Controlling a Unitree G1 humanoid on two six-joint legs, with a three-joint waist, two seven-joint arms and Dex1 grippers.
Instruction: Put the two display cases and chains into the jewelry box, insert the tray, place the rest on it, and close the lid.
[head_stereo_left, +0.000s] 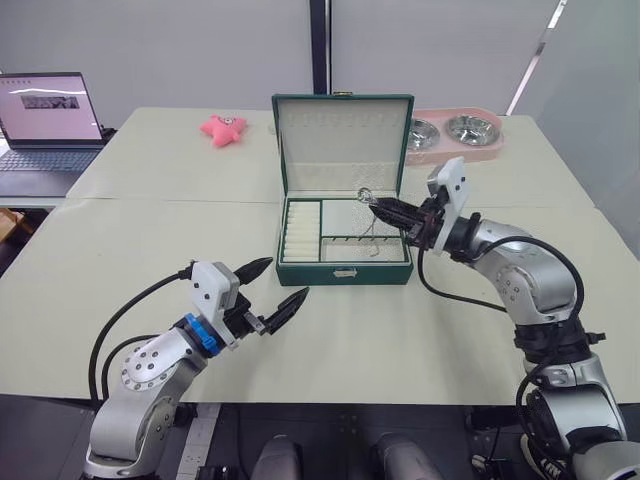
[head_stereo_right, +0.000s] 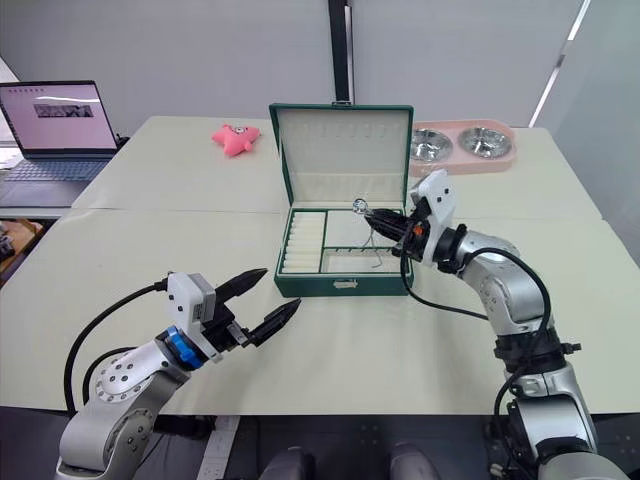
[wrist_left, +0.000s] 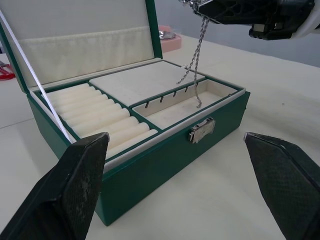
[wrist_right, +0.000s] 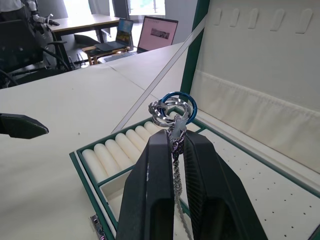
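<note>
One chain (wrist_left: 194, 64), silver, with rings at its upper end, hangs from my right gripper (wrist_right: 176, 141), whose two black fingers are pinched together on it just below the rings; the free end dangles over the front right compartment of the tray (wrist_left: 185, 107), which sits seated in the open jewelry box (head_stereo_left: 343, 272). Handling, as I judge it: very light, limp, apt to swing and to snag on the small hooks along the compartment wall, and slippery between hard pads, so the hold near the ring end looks the sound one, and lowering until the tail pools should precede any release. Tray itself: cream lining, ring rolls on the left, flat padded section at rear, probably rigid and best lifted by its rim. Lid (head_stereo_left: 343, 140) upright, cream inside, with a pocket. Left gripper (head_stereo_left: 272, 293) spread wide and empty, hovering above the table (head_stereo_left: 120, 260) in front of the box. Markings: none legible on box, clasp (wrist_left: 201, 130) or chain; the laptop (head_stereo_left: 45, 125) screen is too small to read.
</note>
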